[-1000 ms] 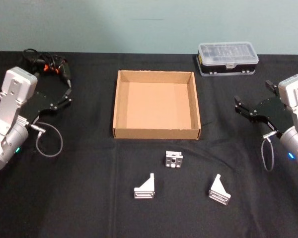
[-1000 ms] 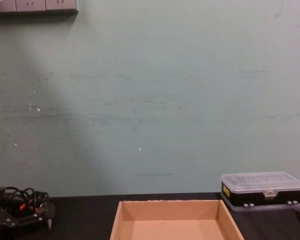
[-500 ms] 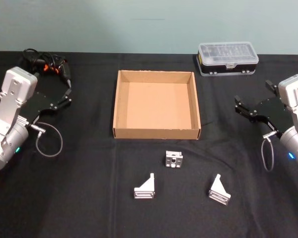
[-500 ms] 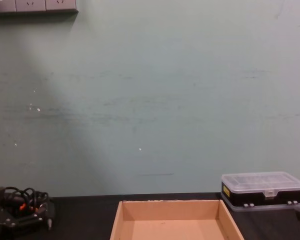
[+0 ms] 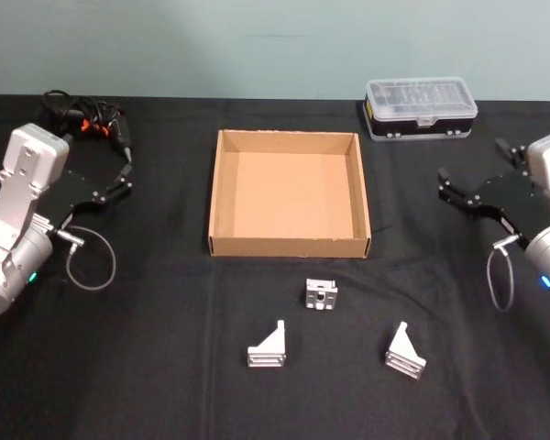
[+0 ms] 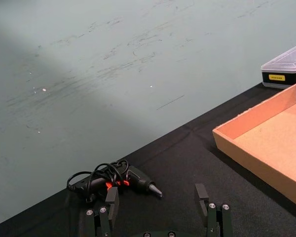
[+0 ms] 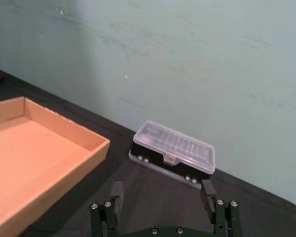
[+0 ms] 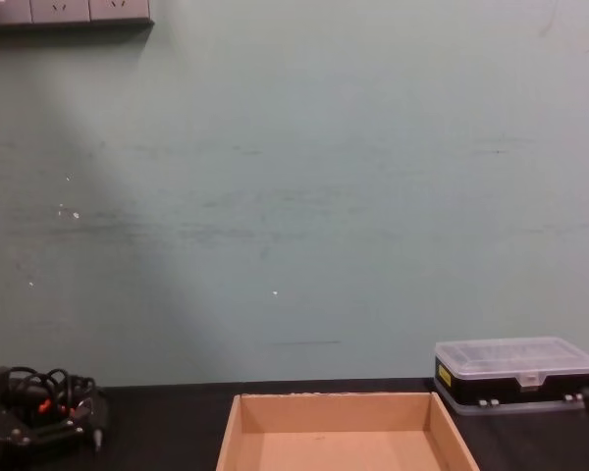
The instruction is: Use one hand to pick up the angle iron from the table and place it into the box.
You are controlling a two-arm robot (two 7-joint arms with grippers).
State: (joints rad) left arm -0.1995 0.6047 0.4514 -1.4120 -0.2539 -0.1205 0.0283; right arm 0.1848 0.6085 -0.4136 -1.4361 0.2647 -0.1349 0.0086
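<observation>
- Nearest to me, three angle irons are lying on the black tabletop [image 5: 165, 385]. The left angle iron [image 5: 268, 347] and the right angle iron [image 5: 405, 351] are sitting closest, and the middle angle iron [image 5: 321, 295] is lying a little farther off, just short of the box. Nothing is touching any of them.
- I am judging the task as barely begun: I am in the reach step and not gripping anything yet.
- My right end effector [image 5: 451, 188] is hovering at the right, well apart from the irons, with its fingers spread wide and nothing between them.
- My left end effector [image 5: 124, 180] is waiting at the left, likewise spread open and empty.
- For the next move, I am expecting to bring one arm nearer and down over an iron. The right angle iron is looking like the shortest reach for my right arm. I would then be straddling its upright rib before closing.
- The box [image 5: 289, 246] is sitting empty mid-tabletop. A black case with a clear lid [image 5: 422, 108] is lying far right and a corded tool [image 5: 87, 121] far left.
- Against half a second ago, my right end effector is sitting slightly farther right; the left one and the irons are lying as they were.
</observation>
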